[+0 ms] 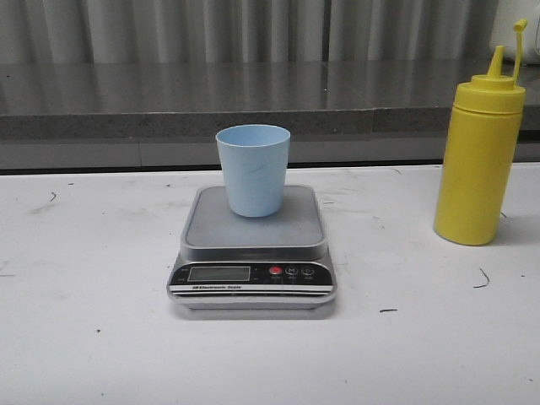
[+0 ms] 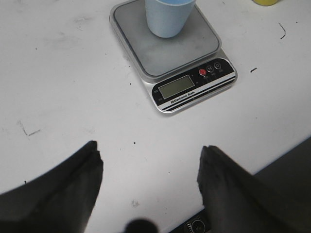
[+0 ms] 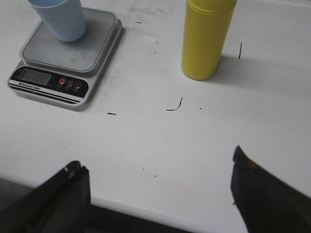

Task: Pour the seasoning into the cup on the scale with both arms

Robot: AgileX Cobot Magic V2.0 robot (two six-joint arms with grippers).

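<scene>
The pale blue cup (image 1: pixel 253 169) stands upright on the silver scale (image 1: pixel 251 253) at the table's middle; both also show in the left wrist view, cup (image 2: pixel 167 17) on scale (image 2: pixel 175 58), and in the right wrist view, cup (image 3: pixel 60 18) on scale (image 3: pixel 65 53). The yellow seasoning bottle (image 1: pixel 478 148) stands upright to the scale's right, nozzle uncapped, cap hanging on its tether; its body shows in the right wrist view (image 3: pixel 204 39). My left gripper (image 2: pixel 149 158) is open and empty near the table's front edge. My right gripper (image 3: pixel 158 167) is open and empty, short of the bottle.
The white table (image 1: pixel 101 321) carries small dark scuff marks. A grey ledge (image 1: pixel 169 110) runs along the back before a ribbed wall. The table's front edge (image 3: pixel 160 213) lies under the right gripper. Neither arm shows in the front view.
</scene>
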